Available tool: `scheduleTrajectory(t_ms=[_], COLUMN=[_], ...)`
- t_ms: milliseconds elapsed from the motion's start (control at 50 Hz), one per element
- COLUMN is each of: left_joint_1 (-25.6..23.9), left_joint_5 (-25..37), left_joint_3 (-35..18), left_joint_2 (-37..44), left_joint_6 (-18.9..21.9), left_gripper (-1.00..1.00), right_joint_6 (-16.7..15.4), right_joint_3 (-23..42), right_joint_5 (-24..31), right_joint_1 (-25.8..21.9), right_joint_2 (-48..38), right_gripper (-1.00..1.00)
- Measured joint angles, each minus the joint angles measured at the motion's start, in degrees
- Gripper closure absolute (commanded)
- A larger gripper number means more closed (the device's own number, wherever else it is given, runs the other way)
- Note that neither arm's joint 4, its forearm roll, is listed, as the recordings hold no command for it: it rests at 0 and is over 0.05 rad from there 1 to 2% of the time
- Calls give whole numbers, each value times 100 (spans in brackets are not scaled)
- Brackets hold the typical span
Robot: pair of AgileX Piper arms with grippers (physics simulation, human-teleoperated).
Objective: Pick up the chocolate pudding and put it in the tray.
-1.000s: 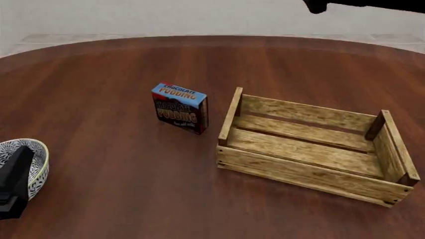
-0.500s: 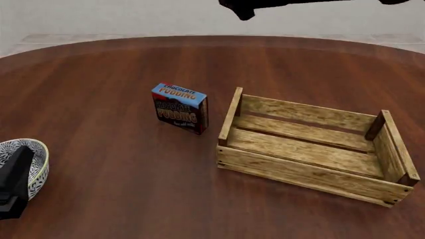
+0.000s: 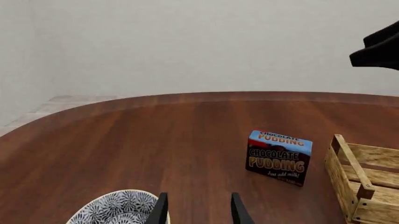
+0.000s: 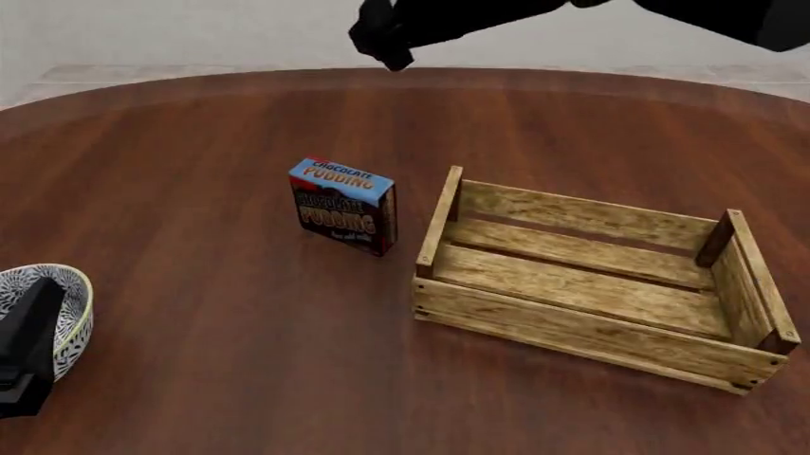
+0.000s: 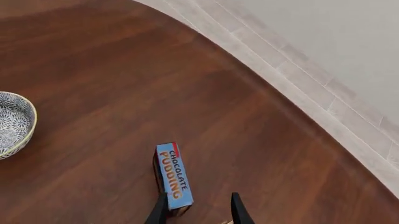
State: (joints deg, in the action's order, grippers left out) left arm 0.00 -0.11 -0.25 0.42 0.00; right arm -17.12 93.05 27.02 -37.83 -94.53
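The chocolate pudding (image 4: 344, 206) is a small carton with a blue top and brown front, standing upright on the table just left of the tray (image 4: 595, 334), a light wooden slatted crate with nothing in it. My right gripper (image 4: 394, 55) hangs high above the table, beyond the pudding. In the right wrist view its fingers (image 5: 198, 212) are open over the pudding (image 5: 173, 175). My left gripper (image 3: 198, 212) is open and holds nothing. It sits low at the near left, with the pudding (image 3: 279, 156) and the tray's corner (image 3: 350, 164) ahead of it.
A white patterned bowl (image 4: 70, 289) rests at the near left edge, right under my left arm (image 4: 26, 355). It also shows beside the left fingers as the bowl (image 3: 115, 207), and far off as the bowl (image 5: 12, 121). The round wooden table ends at a pale floor beyond.
My right arm has swept leftward across the top of the front view and dropped a little, ending beyond the pudding. The left arm, pudding and tray have not moved.
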Motion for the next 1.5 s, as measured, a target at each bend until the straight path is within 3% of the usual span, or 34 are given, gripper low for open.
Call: scheduleTrajectory(t_ms=[700,1500], left_joint_1=[0,0], left_joint_5=[0,0], left_joint_3=[0,0], left_joint_2=[0,0], left_joint_6=[0,0], left_gripper=[-100,-100], right_joint_6=[-502,-915], right_joint_3=[1128,1128], right_joint_5=[600,769], right_joint_1=[15,-271], right_joint_2=[-1495,-1887], right_gripper=[-100,-100])
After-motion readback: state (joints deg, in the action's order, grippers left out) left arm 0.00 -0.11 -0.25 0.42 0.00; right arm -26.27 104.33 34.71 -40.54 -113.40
